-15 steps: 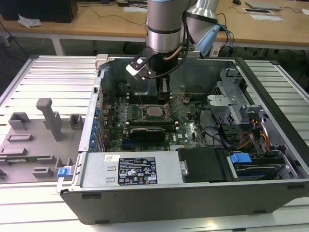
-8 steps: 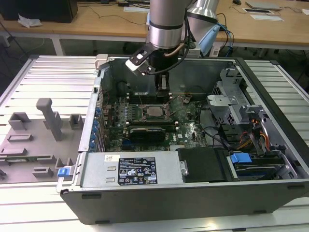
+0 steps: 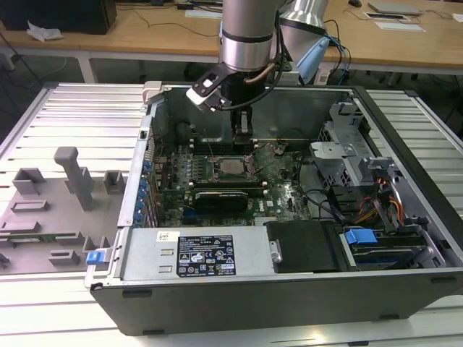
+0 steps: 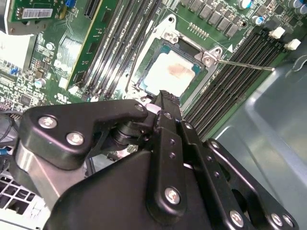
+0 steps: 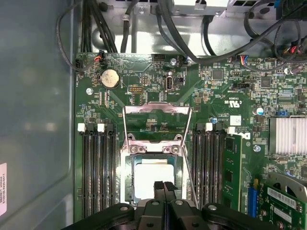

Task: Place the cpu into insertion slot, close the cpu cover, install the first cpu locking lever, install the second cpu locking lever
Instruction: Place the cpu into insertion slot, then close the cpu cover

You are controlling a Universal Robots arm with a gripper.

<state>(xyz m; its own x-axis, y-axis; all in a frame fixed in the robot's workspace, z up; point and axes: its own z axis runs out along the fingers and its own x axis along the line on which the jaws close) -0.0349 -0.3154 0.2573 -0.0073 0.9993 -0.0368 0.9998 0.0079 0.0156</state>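
**Chip seated, cover open: closing the cover is the step in hand**

In the exterior view we see the arm [image 3: 246, 36] coming down from the top centre of the frame into the open case [image 3: 289, 296], which sits on the slatted bench [image 3: 72, 108]. The gripper [image 3: 243, 139] hangs over the green board [image 3: 283, 189], just above the cpu [image 3: 233, 166], which lies near the middle of the frame.

In the first wrist view the cpu [image 5: 152, 175] lies flat in the slot [image 5: 129, 178], and as far as we can judge it sits square to the slot. The cover [image 5: 156, 109] is swung open. Its silvery frame stands on the far side of the slot from the gripper, and we see green board through its window. The fingers [image 5: 158, 189] are pressed together and pinch nothing. Their tips sit over the near edge of the cpu; we cannot tell whether they touch it.

In the second wrist view a thin lever [image 4: 244, 63] juts from a corner of the slot across the memory slots [image 4: 230, 91], not hooked down.

We judge that placing the cpu is done and that closing the cover is now in hand. That calls for the closed tips to reach the cover's free edge and tip it over its hinge until it lies flat on the cpu. They must not scrape the chip, and the lever must stay clear of the cover's path.
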